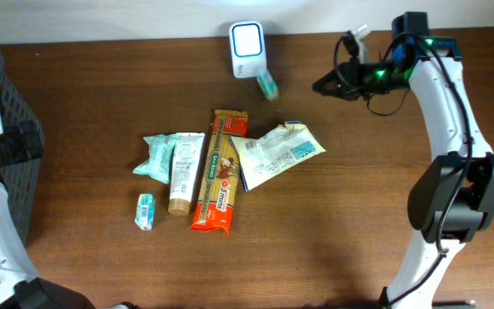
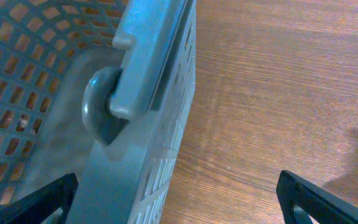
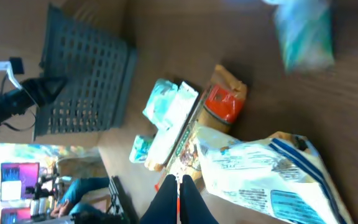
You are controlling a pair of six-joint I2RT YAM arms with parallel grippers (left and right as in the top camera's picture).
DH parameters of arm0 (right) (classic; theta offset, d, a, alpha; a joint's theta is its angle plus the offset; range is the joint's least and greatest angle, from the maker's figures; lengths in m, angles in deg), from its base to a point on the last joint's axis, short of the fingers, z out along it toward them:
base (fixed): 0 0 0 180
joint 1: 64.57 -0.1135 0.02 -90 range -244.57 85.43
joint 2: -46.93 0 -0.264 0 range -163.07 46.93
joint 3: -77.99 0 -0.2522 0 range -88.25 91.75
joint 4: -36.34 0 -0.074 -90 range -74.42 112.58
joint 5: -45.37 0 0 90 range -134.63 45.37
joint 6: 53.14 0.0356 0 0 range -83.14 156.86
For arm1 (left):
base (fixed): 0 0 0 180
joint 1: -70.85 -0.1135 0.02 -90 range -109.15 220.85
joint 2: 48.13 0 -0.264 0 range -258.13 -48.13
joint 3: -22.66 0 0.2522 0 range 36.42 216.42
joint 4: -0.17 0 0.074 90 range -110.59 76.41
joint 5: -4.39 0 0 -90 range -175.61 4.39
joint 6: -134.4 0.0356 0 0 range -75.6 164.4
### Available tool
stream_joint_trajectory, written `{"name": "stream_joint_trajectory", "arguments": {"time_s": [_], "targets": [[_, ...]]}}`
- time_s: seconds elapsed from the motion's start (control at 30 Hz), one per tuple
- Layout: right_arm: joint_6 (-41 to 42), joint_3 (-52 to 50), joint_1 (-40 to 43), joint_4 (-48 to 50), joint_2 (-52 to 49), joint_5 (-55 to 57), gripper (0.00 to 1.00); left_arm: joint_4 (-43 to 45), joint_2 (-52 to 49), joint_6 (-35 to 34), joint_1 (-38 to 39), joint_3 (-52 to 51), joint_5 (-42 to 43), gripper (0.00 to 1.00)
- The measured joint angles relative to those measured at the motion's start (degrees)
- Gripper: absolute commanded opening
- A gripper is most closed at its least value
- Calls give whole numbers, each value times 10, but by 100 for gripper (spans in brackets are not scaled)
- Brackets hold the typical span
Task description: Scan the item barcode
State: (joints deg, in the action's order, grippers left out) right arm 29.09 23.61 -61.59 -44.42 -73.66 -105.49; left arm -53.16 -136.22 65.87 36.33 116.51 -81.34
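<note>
Teal packet is still moving just beside the white scanner, presumably for its barcode; right gripper is closed empty (left gripper is spread wide).

We see a robotics lab w/ mock shop checkout: robot arm at right, scanner top centre, packaged goods mid-frame on wood-grain surface, basket far left; monitor & person lower left of right-wrist view.

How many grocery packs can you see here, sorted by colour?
Teal: 3 (pouch, small packet, blurred packet by the scanner)
White with tan cap: 1 (tube)
Orange-red: 1 (long pack)
White with blue print: 1 (bag)
Total: 6
</note>
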Motion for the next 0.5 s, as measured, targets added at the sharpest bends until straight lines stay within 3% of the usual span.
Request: {"name": "stream_joint_trajectory", "arguments": {"time_s": [0.03, 0.13, 0.23, 0.3, 0.5], "targets": [[0, 0, -7, -3, 0, 10, 6, 0, 0, 0, 0, 0, 0, 99], [18, 0, -50, -4, 0, 112, 36, 0, 0, 0, 0, 0, 0, 99], [80, 0, -103, 32, 0, 250, 75, 0, 0, 0, 0, 0, 0, 99], [126, 0, -130, 49, 0, 318, 82, 0, 0, 0, 0, 0, 0, 99], [197, 87, -146, 85, -15, 446, 89, 0, 0, 0, 0, 0, 0, 99]]}}
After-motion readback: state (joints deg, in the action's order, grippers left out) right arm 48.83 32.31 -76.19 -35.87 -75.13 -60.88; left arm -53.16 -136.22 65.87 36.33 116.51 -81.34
